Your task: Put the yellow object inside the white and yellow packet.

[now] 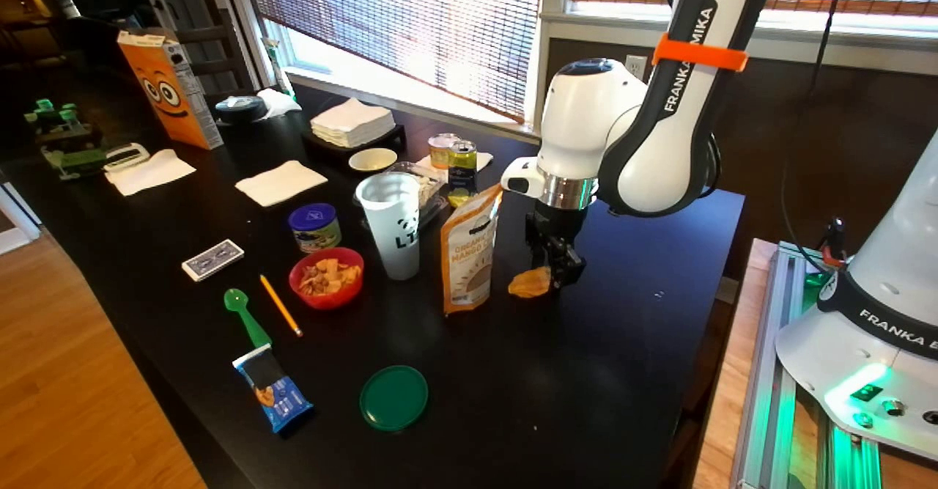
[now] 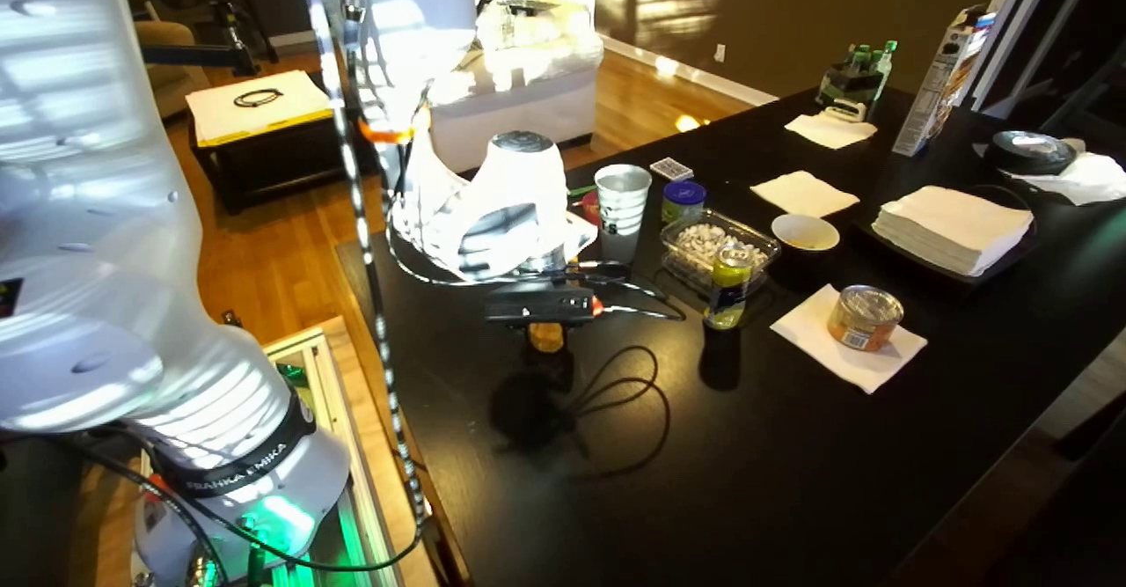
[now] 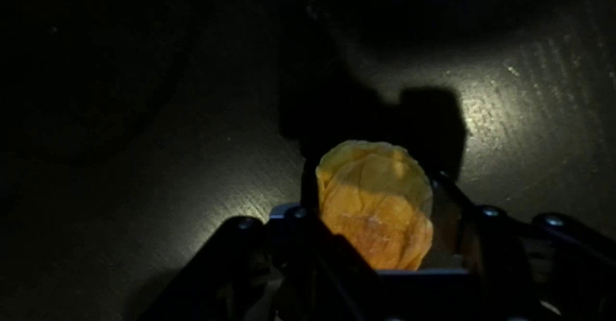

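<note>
The yellow object (image 1: 529,282) is a wrinkled orange-yellow piece that appears to lie on the dark table. It also shows below the wrist in an exterior view (image 2: 546,337) and in the wrist view (image 3: 375,224). My gripper (image 3: 374,179) is low over the table, its fingers apart on either side of the object. A small gap shows between the object and the right finger; the left finger hides part of its edge. The gripper (image 1: 555,275) is beside the white and yellow packet (image 1: 469,258), which stands upright. Whether the packet's top is open cannot be told. The arm hides the packet in an exterior view.
A tall cup (image 1: 390,232), a red bowl of snacks (image 1: 326,302) and a blue-lidded tub (image 1: 315,229) stand beyond the packet. A green lid (image 1: 393,398) lies in front. A can (image 2: 728,292) and a clear tray (image 2: 682,266) stand near the arm.
</note>
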`<state>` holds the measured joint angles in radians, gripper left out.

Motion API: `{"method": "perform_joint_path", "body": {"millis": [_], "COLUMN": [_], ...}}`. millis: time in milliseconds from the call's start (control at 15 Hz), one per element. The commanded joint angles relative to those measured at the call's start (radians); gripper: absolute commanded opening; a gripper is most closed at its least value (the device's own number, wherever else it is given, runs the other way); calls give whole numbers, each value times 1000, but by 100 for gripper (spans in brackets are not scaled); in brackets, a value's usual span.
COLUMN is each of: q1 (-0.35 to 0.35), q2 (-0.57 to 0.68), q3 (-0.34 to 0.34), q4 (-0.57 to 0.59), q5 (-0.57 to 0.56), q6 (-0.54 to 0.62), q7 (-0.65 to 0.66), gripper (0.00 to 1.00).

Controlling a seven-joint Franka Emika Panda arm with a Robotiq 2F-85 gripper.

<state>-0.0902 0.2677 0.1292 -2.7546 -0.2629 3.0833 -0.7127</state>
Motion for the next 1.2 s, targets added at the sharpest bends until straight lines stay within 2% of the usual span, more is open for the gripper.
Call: {"method": "perform_joint_path", "body": {"millis": [0, 467, 733, 1133], "q1": [-29, -32, -42, -34], "q2": [-8, -21, -42, -94], "q3": [8, 6, 11, 3], "q4": [2, 8, 12, 3], "q5": [-29, -30, -29, -27], "q6": [16, 24, 26, -10], "q7": [-18, -27, -42, -64], "gripper": [31, 19, 8, 0]}}
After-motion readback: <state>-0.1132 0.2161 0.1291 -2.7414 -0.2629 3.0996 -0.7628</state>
